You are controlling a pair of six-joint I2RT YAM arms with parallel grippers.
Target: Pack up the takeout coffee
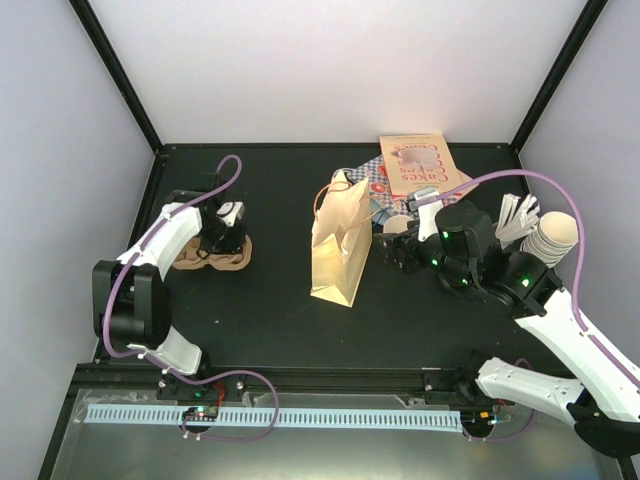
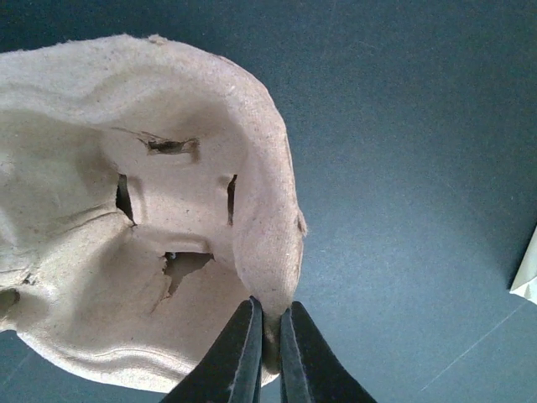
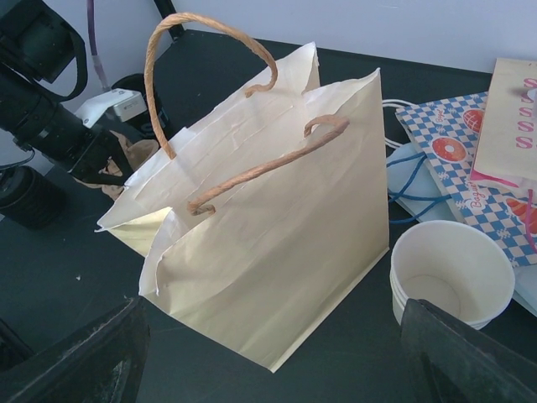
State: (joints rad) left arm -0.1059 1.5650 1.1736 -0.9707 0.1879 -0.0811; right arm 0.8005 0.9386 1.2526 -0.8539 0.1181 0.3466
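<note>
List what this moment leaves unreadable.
- Lidded coffee cups: right wrist view, partly hidden at the left.
- Paper bag interior: right wrist view, its own walls hide it; top view, too small.
- Cup carrier: left wrist view, cut by left edge; top view, left arm covers it mostly.
- Printed bags: right wrist view, lettering cut by right edge.

Cup carrier (image 1: 235,262) lies left of the bag (image 1: 335,255), stacked cups (image 1: 553,238) right.

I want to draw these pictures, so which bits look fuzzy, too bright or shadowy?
Top external view: the back wall glares white, while the table is very dark. Left wrist view: the cup carrier is sharp and evenly lit, dark inside its slits. Right wrist view: the paper bag is crisp; the fingers in the bottom corners are dark and a bit fuzzy.
</note>
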